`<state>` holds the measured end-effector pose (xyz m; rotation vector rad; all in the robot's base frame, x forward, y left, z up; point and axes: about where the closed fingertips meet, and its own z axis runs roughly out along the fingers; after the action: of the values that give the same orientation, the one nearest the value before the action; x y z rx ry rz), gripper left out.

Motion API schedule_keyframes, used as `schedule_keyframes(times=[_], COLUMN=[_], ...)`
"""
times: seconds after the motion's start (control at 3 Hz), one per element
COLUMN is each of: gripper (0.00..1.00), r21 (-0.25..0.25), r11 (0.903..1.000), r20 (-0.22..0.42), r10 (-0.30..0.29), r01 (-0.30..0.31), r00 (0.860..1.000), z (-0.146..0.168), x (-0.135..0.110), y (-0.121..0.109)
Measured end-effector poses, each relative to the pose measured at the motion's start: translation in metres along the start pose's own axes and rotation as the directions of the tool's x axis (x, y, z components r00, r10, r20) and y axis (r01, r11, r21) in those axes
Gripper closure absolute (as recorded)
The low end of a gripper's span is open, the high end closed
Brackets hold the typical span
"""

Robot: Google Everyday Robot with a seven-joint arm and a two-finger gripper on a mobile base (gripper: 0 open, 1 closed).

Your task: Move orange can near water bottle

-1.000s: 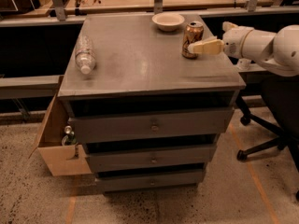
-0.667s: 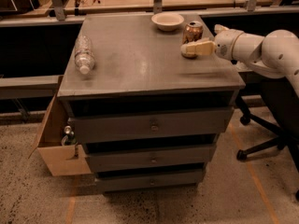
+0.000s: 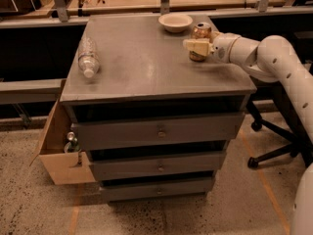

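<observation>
The orange can (image 3: 201, 32) stands upright near the back right of the grey cabinet top (image 3: 146, 67). My gripper (image 3: 194, 46) reaches in from the right at the can's height, and its cream end covers the can's middle. The water bottle (image 3: 87, 54) lies on its side at the left of the top, with its white cap towards the front edge. The bottle is far to the left of the can and the gripper.
A cream bowl (image 3: 175, 22) sits at the back, just left of the can. An open cardboard box (image 3: 55, 153) with small capped bottles (image 3: 72, 141) hangs at the cabinet's left side. An office chair base (image 3: 274, 148) stands on the right. Desks run behind.
My gripper has moved left along the top towards the can and now overlaps it. The can, the bottle and the bowl have stayed in place.
</observation>
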<state>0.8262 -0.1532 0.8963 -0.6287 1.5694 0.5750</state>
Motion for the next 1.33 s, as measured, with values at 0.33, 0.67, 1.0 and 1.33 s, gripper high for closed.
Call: schedule_keyframes(times=[0.33, 0.67, 1.0, 1.33], gripper=[0.64, 0.87, 1.0, 1.0], r21=[-0.02, -0.104, -0.234, -0.358], r11=[0.9998, 0.9943, 0.9721, 0.9335], r20=[-0.004, 0.03, 0.07, 0.086], r10=[-0.011, -0.02, 0.0, 0.012], r01=[0.011, 0.023, 0.017, 0.02], r00=[1.0, 0.999, 0.998, 0.996], z=[0.011, 0.028, 0.049, 0.071], x=[-0.002, -0.026, -0.044, -0.051], y=[0.003, 0.027, 0.062, 0.101])
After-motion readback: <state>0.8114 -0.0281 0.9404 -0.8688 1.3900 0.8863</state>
